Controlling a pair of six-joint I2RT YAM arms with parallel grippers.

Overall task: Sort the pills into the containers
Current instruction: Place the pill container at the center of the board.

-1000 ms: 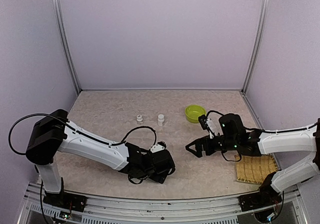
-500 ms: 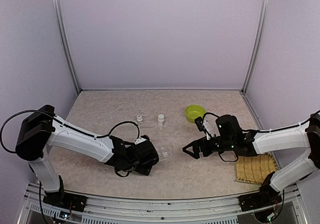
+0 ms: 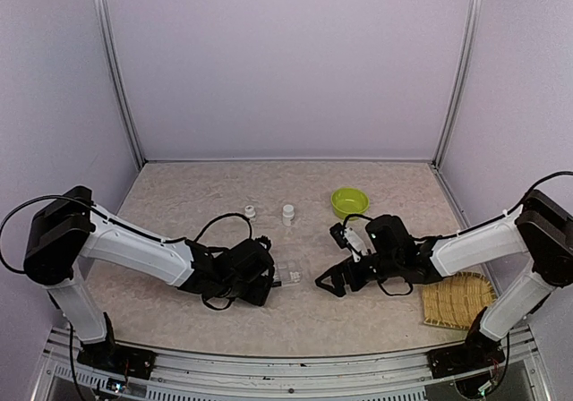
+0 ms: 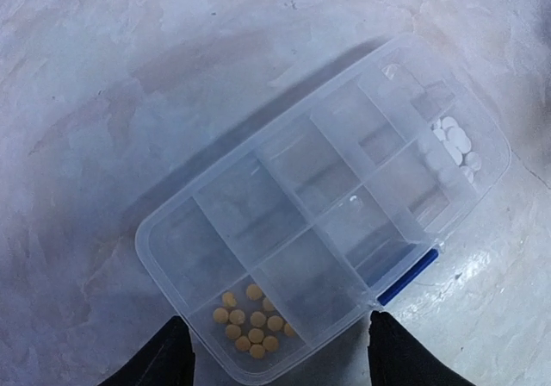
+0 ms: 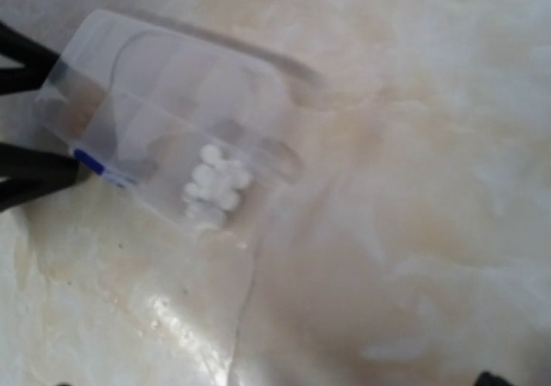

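The clear plastic compartmented pill box lay on the beige marbled surface, small orange pills in its near corner compartment. The left pincer straddled that end, contact unclear. The right pincer stood wide nearby, empty.

This is looking like a robotics lab test cell. Plain pale lilac wall panels are enclosing a beige marbled surface on three sides. Bare aluminium corner posts are standing at eleven and one o'clock, and two white-and-black robot arms are sitting on a metal rail at six o'clock.
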